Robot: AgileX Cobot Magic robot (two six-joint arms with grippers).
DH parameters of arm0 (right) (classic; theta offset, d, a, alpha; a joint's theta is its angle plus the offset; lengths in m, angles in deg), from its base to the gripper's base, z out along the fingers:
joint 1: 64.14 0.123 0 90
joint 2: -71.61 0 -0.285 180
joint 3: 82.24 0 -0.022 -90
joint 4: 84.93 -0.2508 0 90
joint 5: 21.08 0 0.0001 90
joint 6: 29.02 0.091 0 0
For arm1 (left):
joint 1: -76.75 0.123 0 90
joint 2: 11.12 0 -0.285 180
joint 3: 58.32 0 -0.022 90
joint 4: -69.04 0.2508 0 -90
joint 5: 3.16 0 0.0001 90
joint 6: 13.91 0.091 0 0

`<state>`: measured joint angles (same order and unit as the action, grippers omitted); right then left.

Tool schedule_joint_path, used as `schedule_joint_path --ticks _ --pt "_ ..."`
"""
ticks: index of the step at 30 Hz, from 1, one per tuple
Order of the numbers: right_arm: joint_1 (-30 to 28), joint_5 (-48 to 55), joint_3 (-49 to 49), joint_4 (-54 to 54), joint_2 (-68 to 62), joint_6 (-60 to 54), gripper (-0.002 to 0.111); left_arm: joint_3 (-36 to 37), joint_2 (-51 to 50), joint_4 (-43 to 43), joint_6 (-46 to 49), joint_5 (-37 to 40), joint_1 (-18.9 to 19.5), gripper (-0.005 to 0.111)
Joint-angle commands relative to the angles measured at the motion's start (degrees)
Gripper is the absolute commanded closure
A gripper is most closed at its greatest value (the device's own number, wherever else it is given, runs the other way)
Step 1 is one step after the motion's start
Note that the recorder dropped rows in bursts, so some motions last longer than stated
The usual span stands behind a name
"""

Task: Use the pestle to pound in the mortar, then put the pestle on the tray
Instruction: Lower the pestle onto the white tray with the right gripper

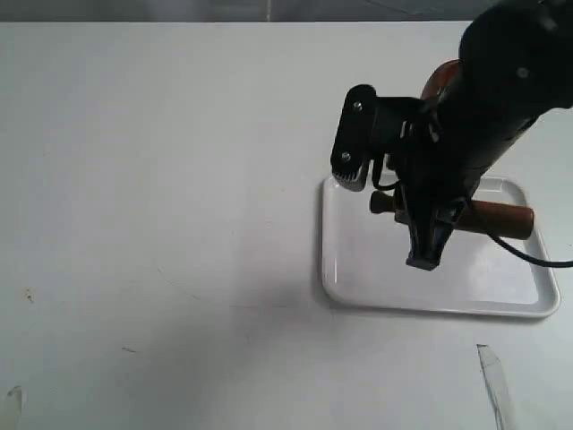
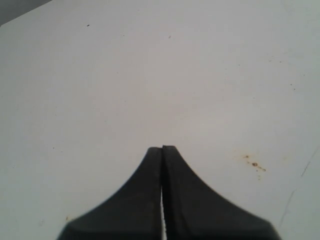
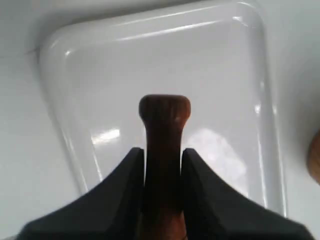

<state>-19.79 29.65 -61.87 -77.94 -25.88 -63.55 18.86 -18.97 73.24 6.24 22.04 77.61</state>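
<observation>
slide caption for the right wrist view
Right tool clamps the pestle, its knob end over the white tray.

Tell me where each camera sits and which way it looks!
Exterior view: high up, looking down on the white table; the black right gripper holds the slim reddish-brown wooden pestle over the flat white plastic tray.
Left wrist view: on the left arm, facing the table; only the shut left gripper shows.
Right wrist view: on the right arm, facing the tray past the right gripper.
Shared: exterior and right wrist views both show pestle and tray.
</observation>
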Motion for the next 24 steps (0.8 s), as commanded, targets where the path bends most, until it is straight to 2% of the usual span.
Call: schedule_joint_path --ticks 1,5,13,17,21,23,24 --pt "-0.32 -3.72 -0.57 -3.74 -4.09 -4.65 0.108 0.03 0.07 -0.42 -0.47 -0.17 -0.44 0.107" --pt "-0.32 -13.09 2.0 -2.15 -6.42 -4.44 0.108 0.03 0.07 -0.42 -0.47 -0.17 -0.44 0.107" --pt "-0.57 -15.74 4.44 1.88 -11.71 -2.26 0.106 0.03 0.07 -0.42 -0.47 -0.17 -0.44 0.107" --pt "-0.57 -15.61 4.44 2.0 -11.8 -1.41 0.086 0.03 0.07 -0.42 -0.47 -0.17 -0.44 0.107" --pt "-0.57 -14.35 4.44 3.64 -11.68 0.89 0.051 0.03 0.07 -0.42 -0.47 -0.17 -0.44 0.107" --pt "-0.45 -14.66 4.32 5.4 -10.52 4.16 0.042 0.03 0.07 -0.42 -0.47 -0.17 -0.44 0.107" --pt "-0.45 -15.02 4.32 7.74 -9.22 7.08 0.041 0.03 0.07 -0.42 -0.47 -0.17 -0.44 0.107"
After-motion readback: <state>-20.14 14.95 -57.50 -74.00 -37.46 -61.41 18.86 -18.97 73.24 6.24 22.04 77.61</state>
